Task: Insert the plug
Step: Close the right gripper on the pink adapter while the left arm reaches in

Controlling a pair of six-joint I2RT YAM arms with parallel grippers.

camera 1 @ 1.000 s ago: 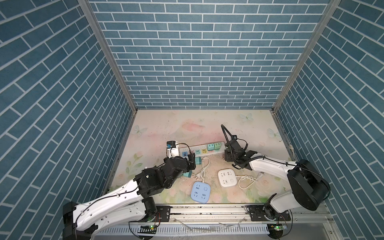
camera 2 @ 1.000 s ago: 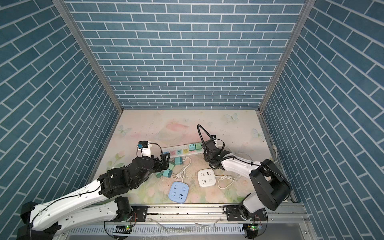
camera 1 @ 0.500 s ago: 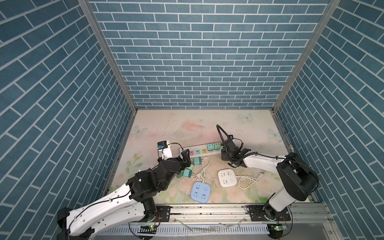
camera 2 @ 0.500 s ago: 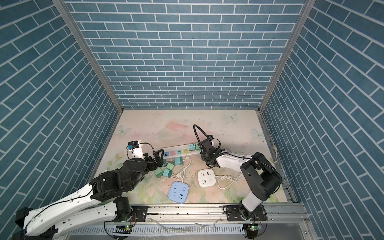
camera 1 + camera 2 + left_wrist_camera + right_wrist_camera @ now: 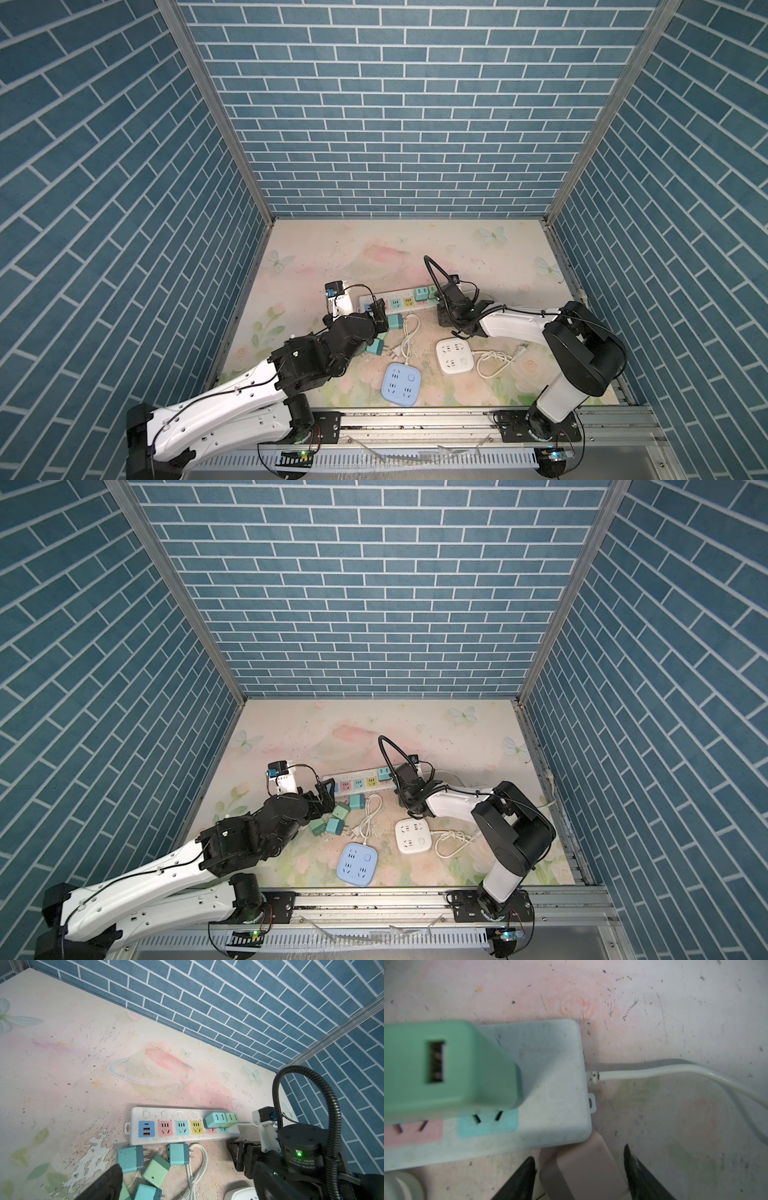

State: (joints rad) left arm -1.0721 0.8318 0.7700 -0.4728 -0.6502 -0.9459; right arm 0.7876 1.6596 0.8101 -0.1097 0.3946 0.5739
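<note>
The right gripper (image 5: 579,1151) has its two black fingers (image 5: 527,1174) set on either side of a pale pink plug (image 5: 583,1167), not yet closed on it by the look of things; the plug sits low, just off the near corner of the white power strip (image 5: 550,1095) at its cord end, touching it or nearly so. Its long axis slants from the wrist toward that corner; its prongs are hidden, so I can't say which end leads. On the strip, a green plug (image 5: 231,1119) and a teal plug (image 5: 215,1120) are already seated; the yellow socket (image 5: 197,1127) beside them stands free. I'd judge the pickup not yet done, with gripping, aligning and pressing home left. The left gripper (image 5: 325,792) is spread wide and empty, above loose teal plugs (image 5: 131,1158).
</note>
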